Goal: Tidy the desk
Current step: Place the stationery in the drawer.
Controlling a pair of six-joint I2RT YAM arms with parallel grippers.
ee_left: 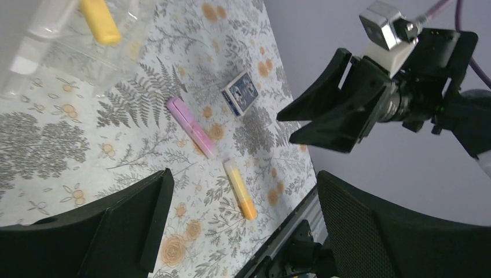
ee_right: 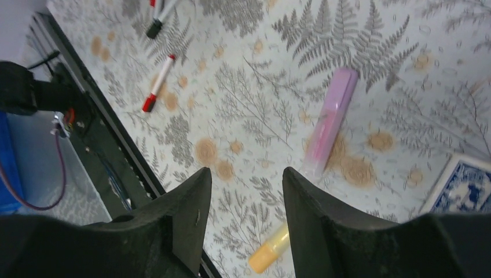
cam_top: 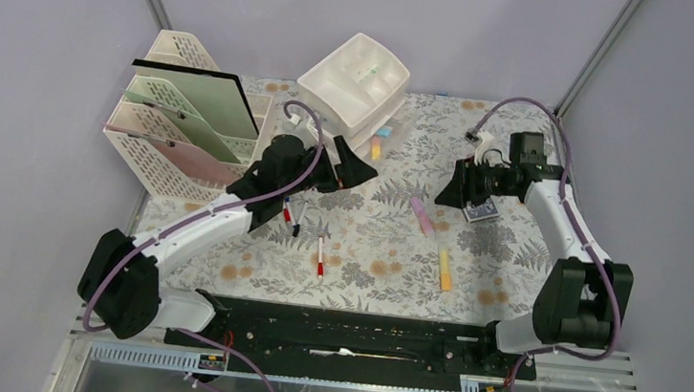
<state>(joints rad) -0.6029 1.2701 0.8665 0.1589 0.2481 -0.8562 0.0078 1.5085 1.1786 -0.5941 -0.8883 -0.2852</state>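
Tabletop (cam_top: 376, 256) under both arms, strewn with pens. Left jaws wide, empty, near the far drawer unit (cam_top: 354, 86). Right jaws half open, empty, nearer the pink marker (cam_top: 422, 215): just left of them, long axis far-left to near-right.

The desk (cam_top: 386, 248) wears a matt printed cloth, lying smooth; its rails (cam_top: 586, 368) are bare ribbed metal with a dull sheen. The drawer unit (cam_top: 354, 86) is smooth white plastic, faintly glossy, with clear plastic drawers. The file rack (cam_top: 150, 153) is cream plastic lattice, matt. The pink highlighter (ee_right: 331, 119) and yellow highlighter (ee_left: 240, 191) are smooth plastic with a soft sheen. The card box (ee_left: 239, 92) looks like printed card. The left gripper (ee_left: 243, 176) has fingers (ee_left: 376, 231) of matt black plastic, one inner face finely grained. The cables (cam_top: 523, 101) have smooth, glossy purple sheathing
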